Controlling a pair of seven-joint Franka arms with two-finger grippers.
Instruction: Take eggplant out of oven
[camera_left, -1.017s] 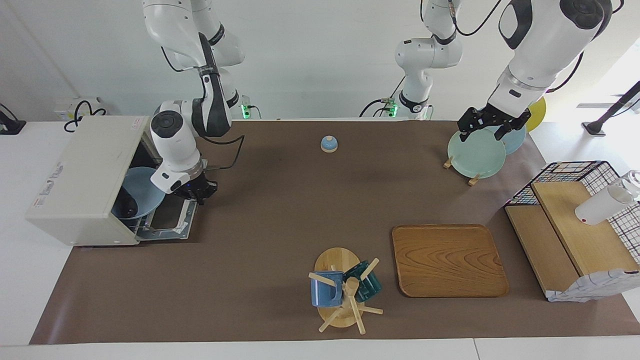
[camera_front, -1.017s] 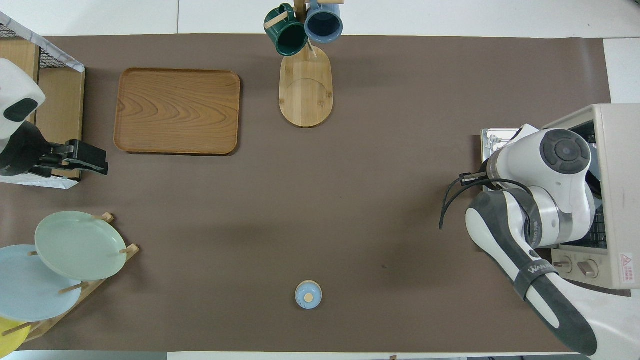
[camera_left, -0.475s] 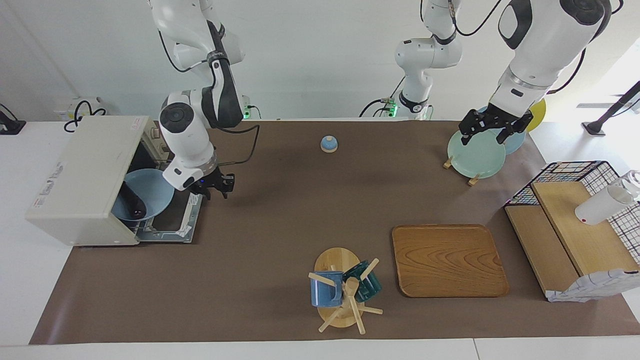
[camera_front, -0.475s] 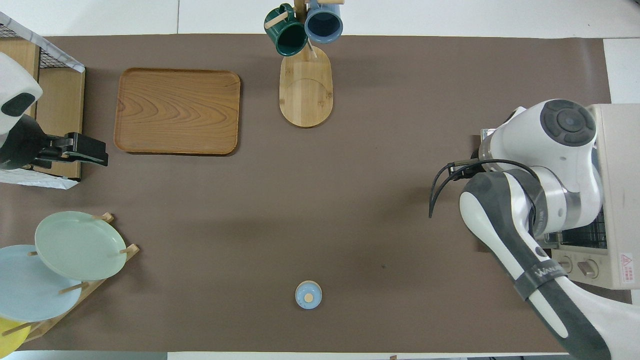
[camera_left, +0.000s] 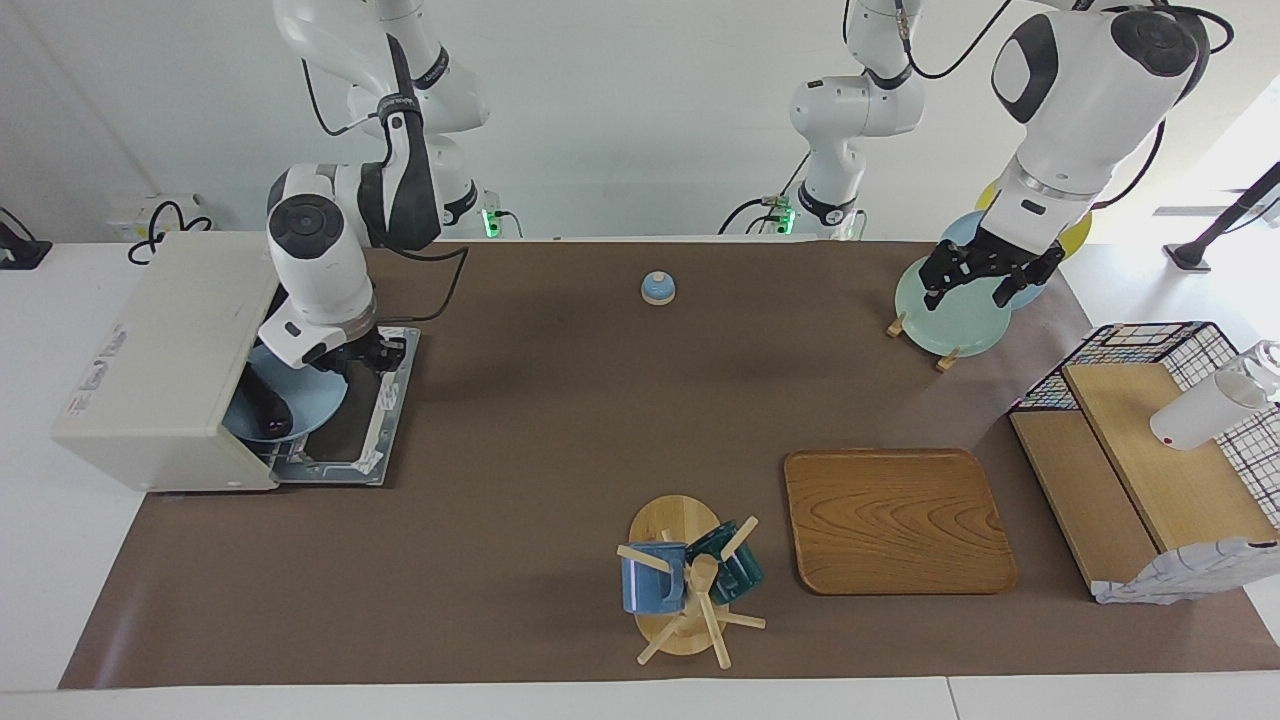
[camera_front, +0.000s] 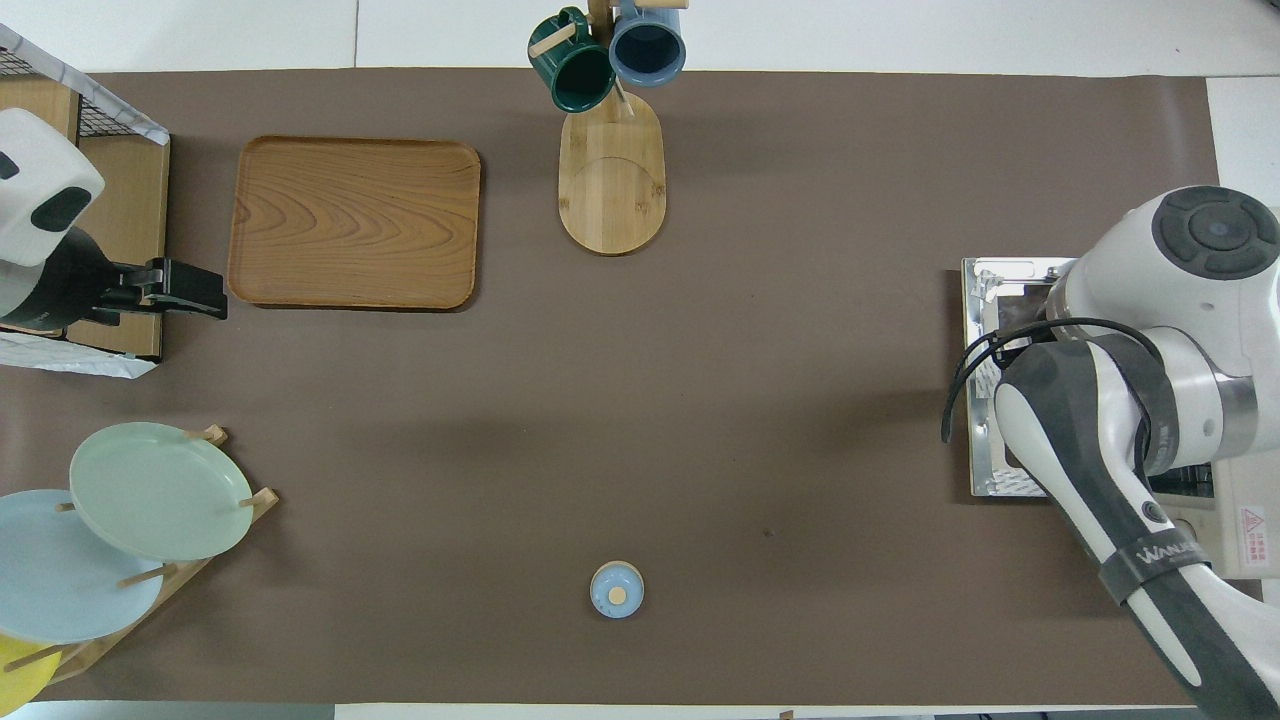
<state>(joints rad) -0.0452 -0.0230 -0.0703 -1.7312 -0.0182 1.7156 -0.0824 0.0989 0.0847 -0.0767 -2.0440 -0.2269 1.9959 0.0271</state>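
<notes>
My right gripper (camera_left: 375, 352) has swung back in from the brown mat. It now hangs over the dropped door (camera_left: 388, 400) of the toaster oven (camera_left: 160, 340), at the rim of the light blue plate (camera_left: 312, 388) — how wide it stands I cannot tell.

The eggplant (camera_left: 262, 412) lies on that plate, half out of the oven mouth at the right arm's end of the table, so by my reading the pickup is next.

My left gripper (camera_left: 985, 270) waits near the wooden tray, grip unreadable.

My forearm band (camera_front: 1165, 552) reads "WANU" — the oven's warning sticker (camera_front: 1252, 522) is illegible.
</notes>
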